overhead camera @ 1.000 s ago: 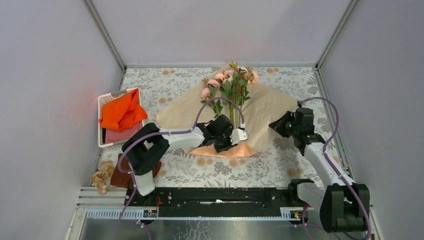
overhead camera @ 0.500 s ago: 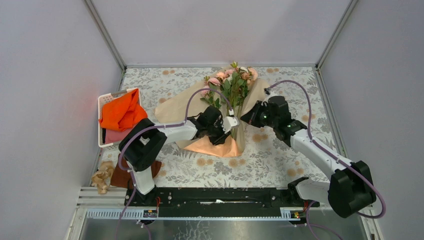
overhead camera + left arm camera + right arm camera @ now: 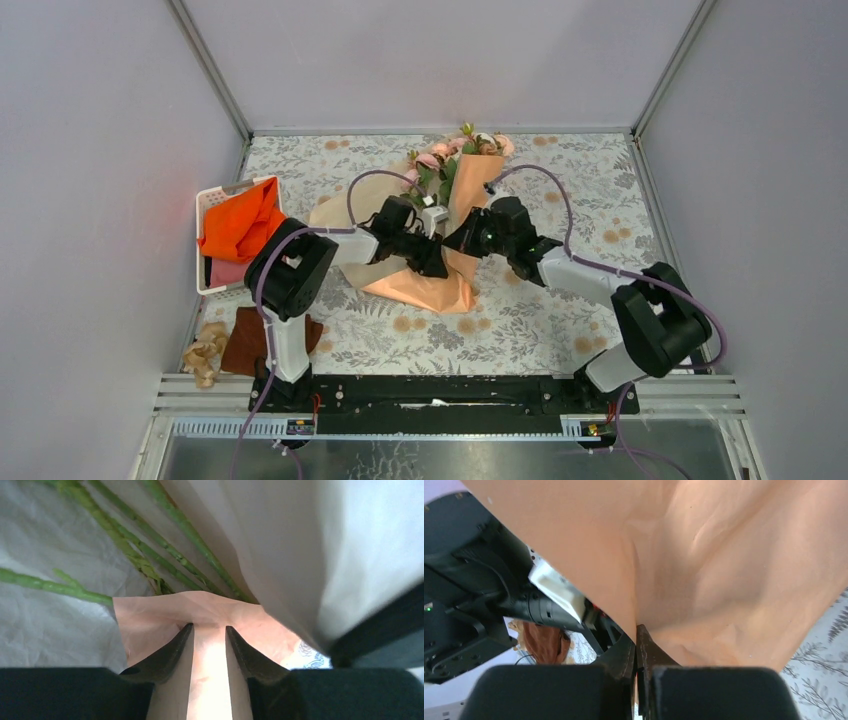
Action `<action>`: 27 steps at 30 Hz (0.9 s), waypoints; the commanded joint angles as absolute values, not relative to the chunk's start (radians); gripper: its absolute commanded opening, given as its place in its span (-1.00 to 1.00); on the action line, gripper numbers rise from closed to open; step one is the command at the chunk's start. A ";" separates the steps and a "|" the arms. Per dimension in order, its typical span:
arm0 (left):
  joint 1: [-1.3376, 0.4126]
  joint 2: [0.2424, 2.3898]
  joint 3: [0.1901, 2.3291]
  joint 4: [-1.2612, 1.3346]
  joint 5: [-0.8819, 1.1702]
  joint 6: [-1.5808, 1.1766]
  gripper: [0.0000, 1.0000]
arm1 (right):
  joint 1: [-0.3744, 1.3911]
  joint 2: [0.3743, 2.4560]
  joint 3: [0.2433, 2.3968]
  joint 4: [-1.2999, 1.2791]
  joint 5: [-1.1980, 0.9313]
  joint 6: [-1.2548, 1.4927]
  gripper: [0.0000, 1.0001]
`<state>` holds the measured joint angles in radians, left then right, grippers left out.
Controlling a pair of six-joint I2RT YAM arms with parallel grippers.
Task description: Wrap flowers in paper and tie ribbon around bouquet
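The flowers (image 3: 455, 158), pink roses on green stems (image 3: 165, 562), lie on the peach paper (image 3: 425, 290) at mid-table. My right gripper (image 3: 452, 243) is shut on the paper's right edge (image 3: 724, 570), which it holds folded over the stems as a tall flap (image 3: 472, 178). The thin sheet is pinched between the right gripper's (image 3: 636, 630) closed jaws. My left gripper (image 3: 437, 268) sits low over the turned-up bottom fold (image 3: 200, 610). Its jaws (image 3: 209, 629) stand slightly apart, tips on the fold, gripping nothing. A bunched tan strip at the near left looks like the ribbon (image 3: 205, 352).
A white basket (image 3: 215, 200) holding a bright orange cloth (image 3: 240, 225) stands at the left edge. A dark brown cloth (image 3: 245, 345) lies near the left arm's base. Grey walls close in the floral table (image 3: 560, 330) on three sides.
My right gripper has swept left with the paper's right side, folding it over the stems. My left gripper has shifted a little left and back, staying on the bottom fold.
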<state>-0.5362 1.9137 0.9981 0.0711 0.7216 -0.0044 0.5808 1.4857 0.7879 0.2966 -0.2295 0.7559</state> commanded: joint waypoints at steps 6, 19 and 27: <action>-0.440 1.928 0.857 0.384 0.767 -0.314 -0.30 | 0.653 1.661 0.828 0.479 -0.243 0.780 -1.00; -0.290 1.751 0.813 0.492 0.761 -0.519 0.52 | 0.669 1.870 0.827 0.469 -0.183 0.741 -1.00; -0.290 1.721 0.938 0.370 0.606 -0.417 0.97 | 0.680 1.890 0.864 0.411 -0.173 0.706 -1.00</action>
<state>-0.2863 1.7168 0.8471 0.4175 0.7006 -0.4713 0.6613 1.8694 0.8352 0.4717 -0.2020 0.7494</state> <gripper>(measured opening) 0.984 0.011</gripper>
